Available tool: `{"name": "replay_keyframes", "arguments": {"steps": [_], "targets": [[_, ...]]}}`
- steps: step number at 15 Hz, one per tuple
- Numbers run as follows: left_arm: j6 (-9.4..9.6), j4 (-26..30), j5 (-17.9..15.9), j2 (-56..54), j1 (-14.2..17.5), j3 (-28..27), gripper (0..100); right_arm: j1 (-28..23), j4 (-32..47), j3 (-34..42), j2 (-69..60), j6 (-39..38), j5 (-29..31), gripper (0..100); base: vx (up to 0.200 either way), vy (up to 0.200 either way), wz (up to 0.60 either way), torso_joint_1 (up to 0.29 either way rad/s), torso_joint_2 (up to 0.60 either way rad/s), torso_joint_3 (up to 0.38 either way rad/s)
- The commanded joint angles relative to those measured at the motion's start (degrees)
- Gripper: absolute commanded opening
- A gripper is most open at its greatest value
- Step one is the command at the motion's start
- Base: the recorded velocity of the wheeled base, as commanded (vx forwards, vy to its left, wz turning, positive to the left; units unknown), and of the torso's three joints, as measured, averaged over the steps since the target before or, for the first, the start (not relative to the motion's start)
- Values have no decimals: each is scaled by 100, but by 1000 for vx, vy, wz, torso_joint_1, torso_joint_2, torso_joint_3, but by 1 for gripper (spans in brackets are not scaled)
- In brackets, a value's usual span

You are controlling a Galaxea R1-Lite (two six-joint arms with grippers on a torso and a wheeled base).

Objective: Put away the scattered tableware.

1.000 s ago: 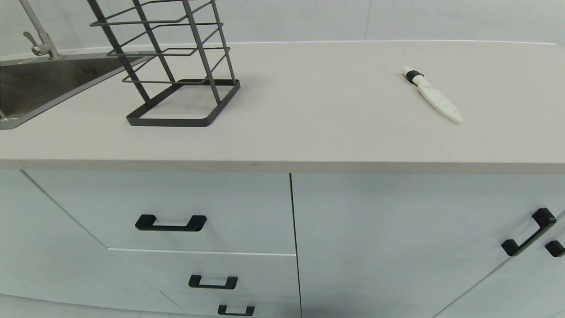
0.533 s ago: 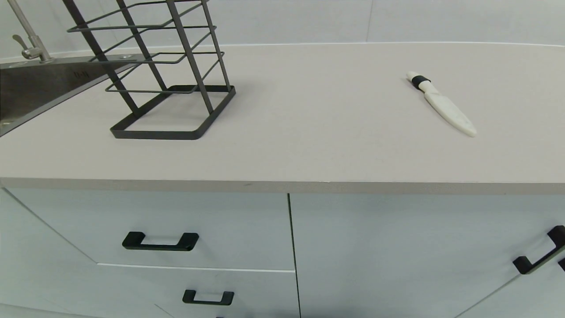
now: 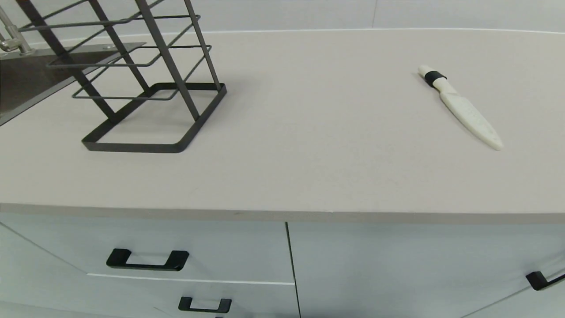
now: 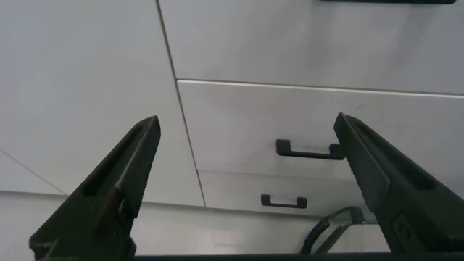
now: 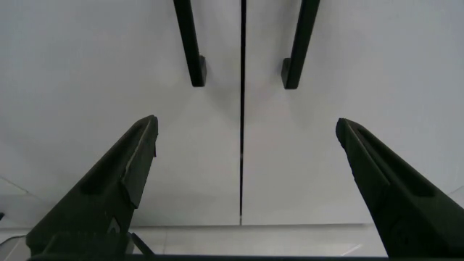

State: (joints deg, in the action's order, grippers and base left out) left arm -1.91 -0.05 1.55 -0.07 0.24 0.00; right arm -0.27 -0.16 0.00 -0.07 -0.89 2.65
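Observation:
A cream-white knife (image 3: 461, 107) with a black band near its handle end lies flat on the beige countertop (image 3: 309, 132), at the right. A dark wire rack (image 3: 137, 79) stands at the counter's left, with nothing in it. My left gripper (image 4: 250, 156) hangs open low down, facing white drawer fronts with black handles (image 4: 308, 150). My right gripper (image 5: 246, 156) is open too, pointed at a pair of white cabinet doors with two black handles (image 5: 192, 43). Neither holds anything.
A steel sink (image 3: 26, 84) with a tap (image 3: 11, 39) lies at the far left, behind the rack. Drawers with black handles (image 3: 148, 260) sit under the counter's front edge. A wide stretch of bare counter separates the rack and the knife.
The whole head view has shifted: the counter now fills more of the picture and the drawers sit lower. That is camera motion; the knife and the rack have not moved on the counter.

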Motion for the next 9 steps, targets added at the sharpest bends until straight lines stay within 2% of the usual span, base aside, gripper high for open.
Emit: {"name": "replay_keyframes", "arguments": {"steps": [1, 4, 9], "targets": [[-2, -4, 3, 7, 2, 0, 100, 0, -2, 0, 7, 1, -1, 100, 0, 0, 0, 276, -359, -217], [-2, -4, 3, 7, 2, 0, 100, 0, -2, 0, 7, 1, -1, 100, 0, 0, 0, 203, -650, -204], [-2, -4, 3, 7, 2, 0, 100, 0, -2, 0, 7, 1, -1, 100, 0, 0, 0, 214, -494, -205]]}}
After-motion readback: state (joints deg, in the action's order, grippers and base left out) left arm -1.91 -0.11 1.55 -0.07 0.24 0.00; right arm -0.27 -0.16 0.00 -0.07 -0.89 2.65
